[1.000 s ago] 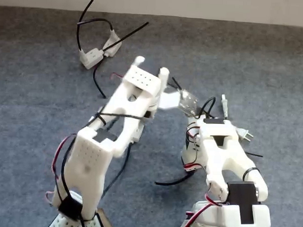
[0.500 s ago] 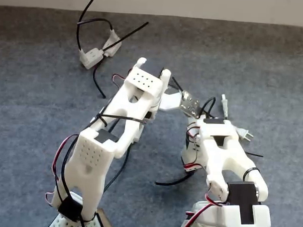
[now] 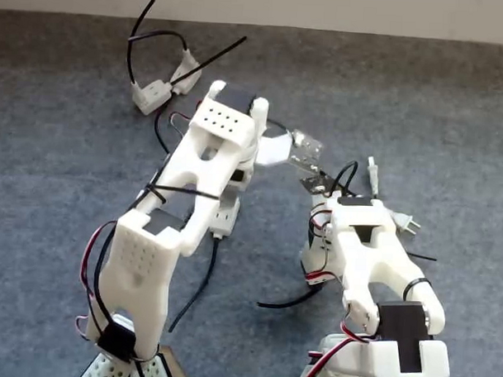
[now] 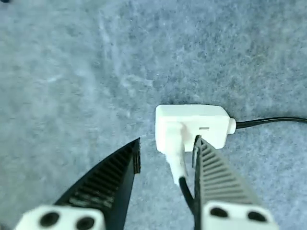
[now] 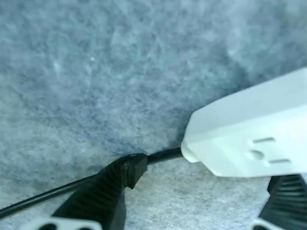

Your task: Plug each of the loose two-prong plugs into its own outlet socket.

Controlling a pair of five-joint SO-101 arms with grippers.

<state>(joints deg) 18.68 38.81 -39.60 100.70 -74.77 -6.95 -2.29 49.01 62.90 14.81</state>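
Your left claw (image 4: pixel 167 143) stands open, with a white plug (image 4: pixel 175 155) between its jaws, seated in a socket (image 4: pixel 201 125) on the carpet (image 4: pixel 72 72). Your right claw (image 5: pixel 208 177) gapes wide at a second socket (image 5: pixel 249 139). A loose plug (image 3: pixel 406 222) lies to the right of the right arm.

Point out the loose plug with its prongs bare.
In the high view, the loose plug lies on the grey carpet, close to the right of the right arm.
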